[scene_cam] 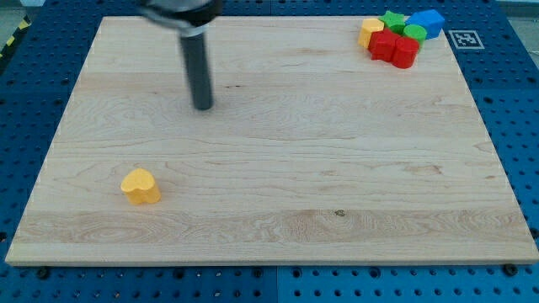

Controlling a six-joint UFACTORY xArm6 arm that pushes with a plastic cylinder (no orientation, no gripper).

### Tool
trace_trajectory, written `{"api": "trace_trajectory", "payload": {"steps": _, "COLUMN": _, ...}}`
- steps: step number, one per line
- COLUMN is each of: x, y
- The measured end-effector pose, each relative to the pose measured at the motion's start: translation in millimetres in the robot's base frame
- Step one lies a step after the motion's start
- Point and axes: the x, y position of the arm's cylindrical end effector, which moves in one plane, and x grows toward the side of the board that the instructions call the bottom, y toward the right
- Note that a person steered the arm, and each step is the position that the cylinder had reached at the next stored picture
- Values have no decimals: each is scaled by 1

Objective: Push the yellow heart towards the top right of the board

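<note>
- The yellow heart [141,186] is a small, chunky block of matte yellow-orange, its two lobes rounded and its sides flat; it lies alone near the view's bottom left of the board.
- My tip [203,107] sits above and to the right of the heart, well apart from it, in the upper left part of the board. It touches no block.
- The end effector is a plain, straight dark rod with nothing to open or close, and it holds nothing.
- The board [337,168] is pale wood with a fine horizontal grain and a small dark knot low in the middle.
- It rests on a blue counter [522,126] dotted with rows of holes.
- At the view's top right a tight cluster sits: a yellow block [370,30], two red blocks [393,47], two green blocks [402,25] and a blue block [428,21].
- A black-and-white marker [465,38] lies just right of that cluster, off the board.
</note>
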Motion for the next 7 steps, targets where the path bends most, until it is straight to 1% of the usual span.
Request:
{"api": "trace_trajectory", "payload": {"steps": 1, "x": 40, "y": -68}}
{"api": "trace_trajectory", "payload": {"steps": 2, "x": 95, "y": -98}}
{"api": "trace_trajectory", "payload": {"steps": 3, "x": 121, "y": -99}}
{"api": "trace_trajectory", "payload": {"steps": 4, "x": 121, "y": -96}}
{"api": "trace_trajectory", "payload": {"steps": 5, "x": 127, "y": -69}}
{"api": "trace_trajectory", "payload": {"steps": 6, "x": 136, "y": -29}}
{"api": "trace_trajectory", "payload": {"steps": 7, "x": 137, "y": 16}}
